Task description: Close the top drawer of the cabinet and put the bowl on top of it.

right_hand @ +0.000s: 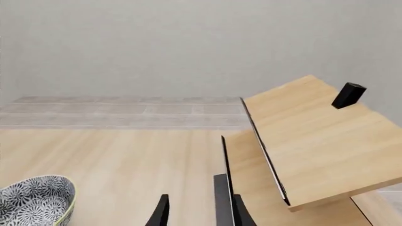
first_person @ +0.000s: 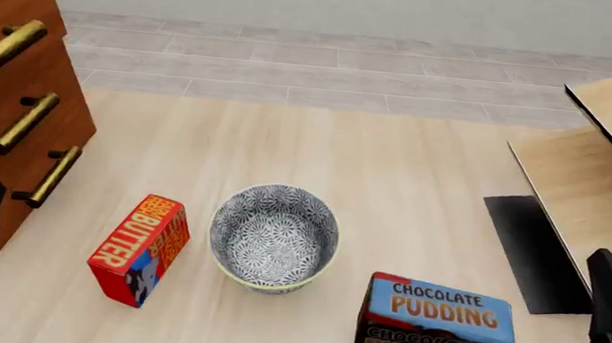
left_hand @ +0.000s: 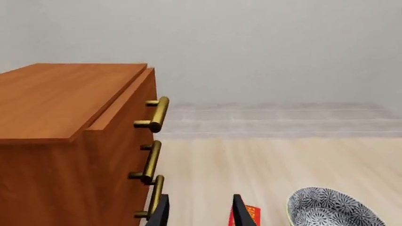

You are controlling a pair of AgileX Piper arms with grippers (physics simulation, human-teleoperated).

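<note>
The cabinet (first_person: 0, 124) stands at the table's left edge, its reddish-brown top (left_hand: 56, 96) seen in the left wrist view. The top drawer (left_hand: 145, 90) juts out slightly past the cabinet body, and its brass handle (left_hand: 157, 114) faces the table. The patterned bowl (first_person: 274, 237) sits upright on the table near the front middle, apart from both arms, and also shows as the bowl (left_hand: 333, 211) and the bowl (right_hand: 35, 202) in the wrist views. My left gripper (left_hand: 199, 214) is open and empty, raised in the air short of the cabinet's near side. My right gripper (right_hand: 199, 214) is open and empty at the far right.
A red butter box (first_person: 142, 249) lies left of the bowl. A chocolate pudding box (first_person: 437, 328) lies to its front right. Pale light-wood furniture (first_person: 606, 164) with an open tilted panel and a dark base fills the right side.
</note>
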